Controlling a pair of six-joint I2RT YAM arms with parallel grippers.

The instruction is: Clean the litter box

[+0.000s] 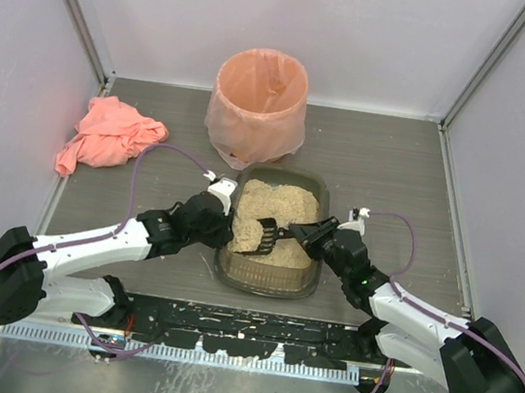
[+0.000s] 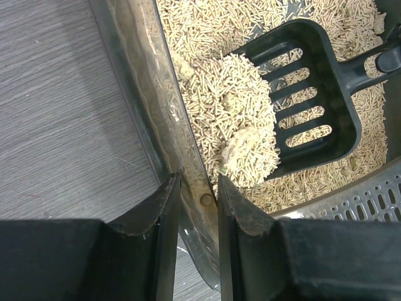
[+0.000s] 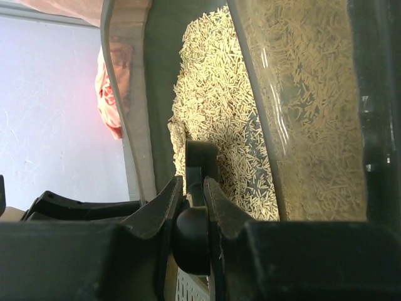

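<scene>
The litter box [image 1: 320, 193] is a dark translucent tray of beige granules at the table's middle. My left gripper [image 1: 222, 212] is shut on its left rim [image 2: 164, 113], one finger outside the wall and one inside. My right gripper [image 1: 321, 234] is shut on the handle [image 3: 192, 229] of a black slotted scoop [image 1: 259, 236]. The scoop [image 2: 313, 94] lies in the tray's left part, loaded with a heap of granules and a pale clump [image 2: 244, 145]. The tray wall [image 3: 128, 113] runs up the right wrist view.
A round bin lined with a peach bag [image 1: 258, 106] stands just behind the tray. A crumpled salmon cloth [image 1: 107, 136] lies at the back left. A black perforated strip [image 1: 244, 331] with scattered granules runs along the near edge. Grey walls enclose the table.
</scene>
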